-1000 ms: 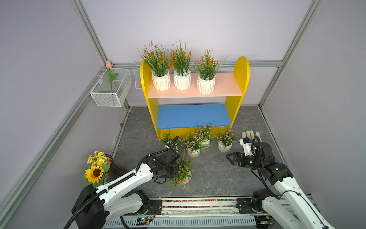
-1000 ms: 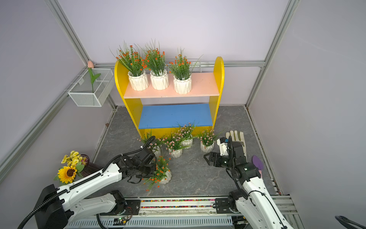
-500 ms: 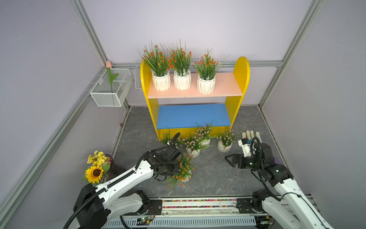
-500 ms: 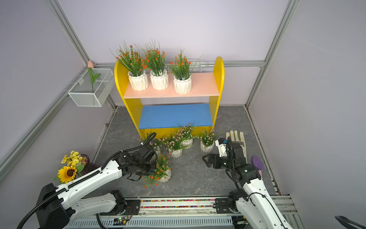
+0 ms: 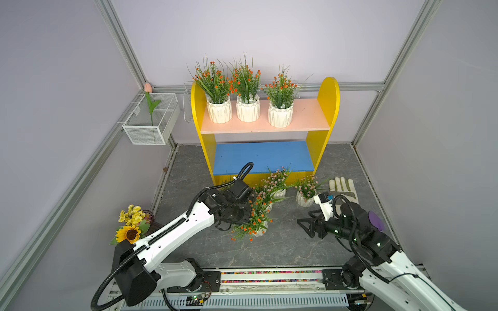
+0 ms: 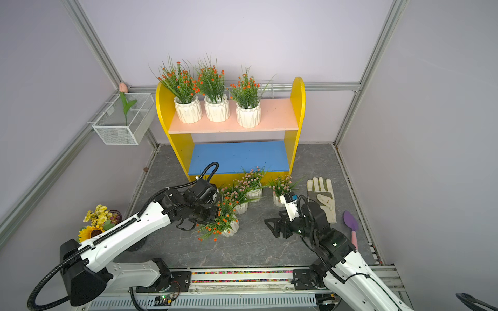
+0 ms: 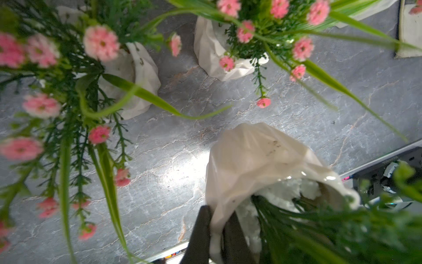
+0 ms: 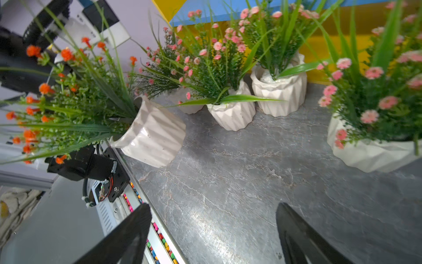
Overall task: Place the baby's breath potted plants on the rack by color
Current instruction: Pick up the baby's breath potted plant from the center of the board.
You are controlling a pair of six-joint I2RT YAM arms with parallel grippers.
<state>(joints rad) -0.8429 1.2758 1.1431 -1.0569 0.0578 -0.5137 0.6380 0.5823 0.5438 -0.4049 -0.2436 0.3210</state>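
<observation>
plants with orange blossoms (image 5: 218,110) number four: three stand upright in a row on the left part of the pink upper board (image 5: 307,115) of the rack (image 5: 327,107), while the fourth orange plant (image 8: 150,134) is tilted near the middle of the grey floor (image 5: 283,247), its pot rim pinched between the closed fingers of the left gripper (image 7: 217,237). four pink plants (image 8: 230,114) stand crowded on the floor just before the blue lower board (image 5: 264,156), between the rack and both arms, and the right gripper (image 8: 213,209) hangs with jaws wide apart over bare floor, holding nothing. one glove (image 5: 342,188) and one purple trowel (image 6: 350,220) lie by the right edge, one sunflower bouquet (image 5: 130,229) stands at the left edge, and one wire basket (image 5: 148,134) with one tulip (image 5: 147,87) hangs on the left wall.
</observation>
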